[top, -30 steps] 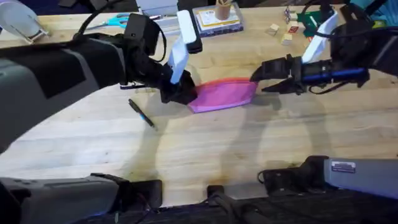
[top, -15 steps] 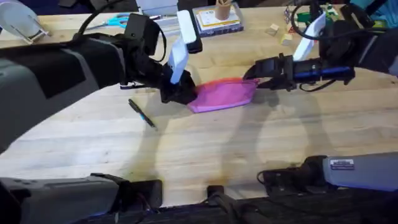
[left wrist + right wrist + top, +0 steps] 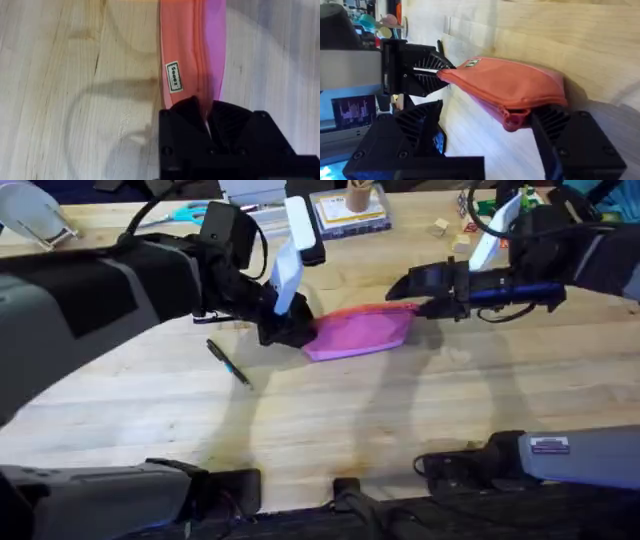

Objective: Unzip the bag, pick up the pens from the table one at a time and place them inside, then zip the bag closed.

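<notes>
Two hands (image 3: 297, 330) (image 3: 405, 292), bag (image 3: 360, 332) ends

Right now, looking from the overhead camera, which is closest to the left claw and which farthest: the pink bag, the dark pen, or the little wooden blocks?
1. The bag: the left gripper clamps its left end.
2. The pen: on the table, left of and nearer than the gripper.
3. The wooden blocks: far right, at the back.
</notes>
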Controlling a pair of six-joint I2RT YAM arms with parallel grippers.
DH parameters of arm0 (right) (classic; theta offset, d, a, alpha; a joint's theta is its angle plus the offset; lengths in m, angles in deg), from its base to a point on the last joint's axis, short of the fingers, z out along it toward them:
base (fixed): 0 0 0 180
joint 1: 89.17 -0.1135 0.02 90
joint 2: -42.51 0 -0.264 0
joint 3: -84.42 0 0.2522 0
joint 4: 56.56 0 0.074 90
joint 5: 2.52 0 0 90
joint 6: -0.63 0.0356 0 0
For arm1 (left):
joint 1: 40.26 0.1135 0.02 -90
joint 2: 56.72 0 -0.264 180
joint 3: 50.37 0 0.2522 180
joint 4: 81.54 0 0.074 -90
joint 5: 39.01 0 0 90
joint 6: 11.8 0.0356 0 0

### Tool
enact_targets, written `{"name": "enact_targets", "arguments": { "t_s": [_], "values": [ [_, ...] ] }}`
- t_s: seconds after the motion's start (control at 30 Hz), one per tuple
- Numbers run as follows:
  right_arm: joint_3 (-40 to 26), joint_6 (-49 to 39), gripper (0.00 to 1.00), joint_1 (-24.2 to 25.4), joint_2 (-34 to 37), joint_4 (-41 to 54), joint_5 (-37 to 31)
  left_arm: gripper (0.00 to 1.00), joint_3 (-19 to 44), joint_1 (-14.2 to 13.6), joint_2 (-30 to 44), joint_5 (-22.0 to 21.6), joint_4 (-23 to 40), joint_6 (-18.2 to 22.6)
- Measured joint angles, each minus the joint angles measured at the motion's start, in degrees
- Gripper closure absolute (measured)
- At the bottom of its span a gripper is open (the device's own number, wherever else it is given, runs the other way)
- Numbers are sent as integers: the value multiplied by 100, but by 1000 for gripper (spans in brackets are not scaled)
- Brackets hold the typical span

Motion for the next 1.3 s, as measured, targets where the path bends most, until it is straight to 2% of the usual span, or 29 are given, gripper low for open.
{"name": "enact_targets", "arguments": {
  "t_s": [0.43, 0.6, 0.8, 1.0, 1.17, 1.2, 1.3],
  "values": [
    [-276, 315, 4, -120, -890, 16, 96, 901, 0, 0, 0, 1, 2, 0],
    [-280, 357, 4, -330, -976, 20, 131, 901, 0, 0, 0, 0, 2, 0],
    [-304, 423, 5, -352, -1041, 85, 107, 902, 0, 0, 0, 0, 2, 0],
    [-629, 484, 5, -352, -1623, 433, -473, 901, 0, 0, 0, 0, 2, 0],
    [-832, 632, 4, -352, -2410, 529, -1052, 901, 0, 0, 0, 0, 2, 0],
    [-842, 745, 4, -352, -2868, 632, -1429, 901, 0, 0, 0, 0, 2, 0],
    [-842, 833, 4, -352, -3280, 847, -1826, 901, 0, 0, 0, 0, 2, 0]
  ]
}}
